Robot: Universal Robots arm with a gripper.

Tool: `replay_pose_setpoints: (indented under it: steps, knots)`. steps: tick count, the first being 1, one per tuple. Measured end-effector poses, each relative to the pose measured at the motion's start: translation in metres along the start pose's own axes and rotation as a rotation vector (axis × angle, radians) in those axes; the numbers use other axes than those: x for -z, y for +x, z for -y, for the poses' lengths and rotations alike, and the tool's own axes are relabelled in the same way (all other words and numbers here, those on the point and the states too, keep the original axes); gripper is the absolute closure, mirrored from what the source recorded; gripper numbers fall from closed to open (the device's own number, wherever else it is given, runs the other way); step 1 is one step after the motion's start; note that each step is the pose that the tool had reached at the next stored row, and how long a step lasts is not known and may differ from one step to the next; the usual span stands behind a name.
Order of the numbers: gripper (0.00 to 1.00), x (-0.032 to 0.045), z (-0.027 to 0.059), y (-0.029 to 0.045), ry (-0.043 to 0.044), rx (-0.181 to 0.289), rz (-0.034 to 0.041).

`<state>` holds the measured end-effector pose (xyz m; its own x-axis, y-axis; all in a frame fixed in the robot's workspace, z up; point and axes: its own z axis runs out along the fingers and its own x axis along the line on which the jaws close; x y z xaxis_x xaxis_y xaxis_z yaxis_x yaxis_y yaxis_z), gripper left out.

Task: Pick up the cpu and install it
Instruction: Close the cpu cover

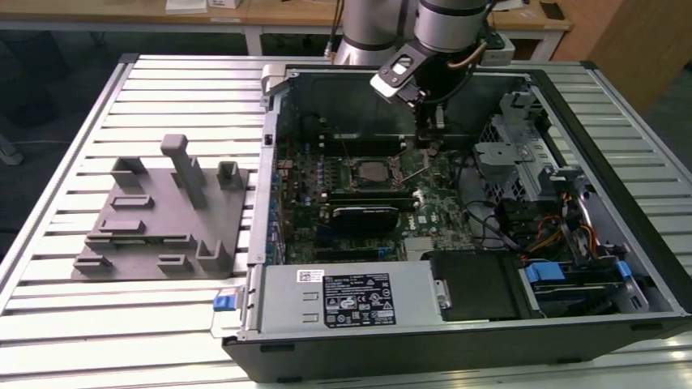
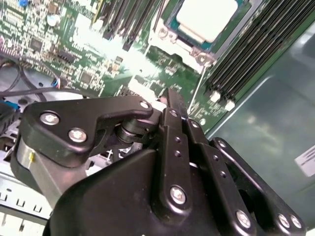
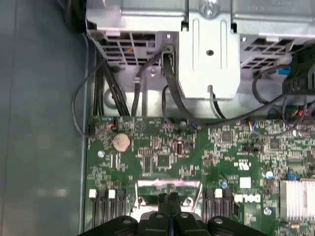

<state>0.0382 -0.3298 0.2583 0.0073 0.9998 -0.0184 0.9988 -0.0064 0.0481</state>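
Note:
The cpu (image 1: pixel 373 170) lies flat in the motherboard socket inside the open computer case (image 1: pixel 605 105), its silvery-white top facing up. The second wrist view shows the cpu (image 2: pixel 206 17) seated within the socket's metal frame. My gripper (image 1: pixel 430 146) hangs low over the board just to the exterior view's right of the socket, apart from the cpu. In both wrist views the two black fingers are pressed together, with nothing visible between them: the gripper (image 3: pixel 170 199) sits over the socket frame's edge, and the gripper (image 2: pixel 173 96) points at the board beside the socket.
A grey plastic fixture block (image 1: pixel 162 211) stands on the slatted table at the exterior view's left. Memory slots (image 2: pixel 246 54), a drive cage (image 1: pixel 519 154), black cables (image 3: pixel 128 98), a power supply (image 1: pixel 346 296) and a heat sink (image 3: pixel 298 199) crowd the case interior.

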Motion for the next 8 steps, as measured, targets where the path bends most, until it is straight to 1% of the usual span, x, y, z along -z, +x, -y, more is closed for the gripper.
replay_pose_setpoints:
  steps: [4,8]
  knots:
    - [0.89,-0.0005,-0.0060,0.0003,0.0000,0.000,-0.0001]
    - [0.89,-0.0012,-0.0141,0.0009,0.0001,0.000,0.0001]
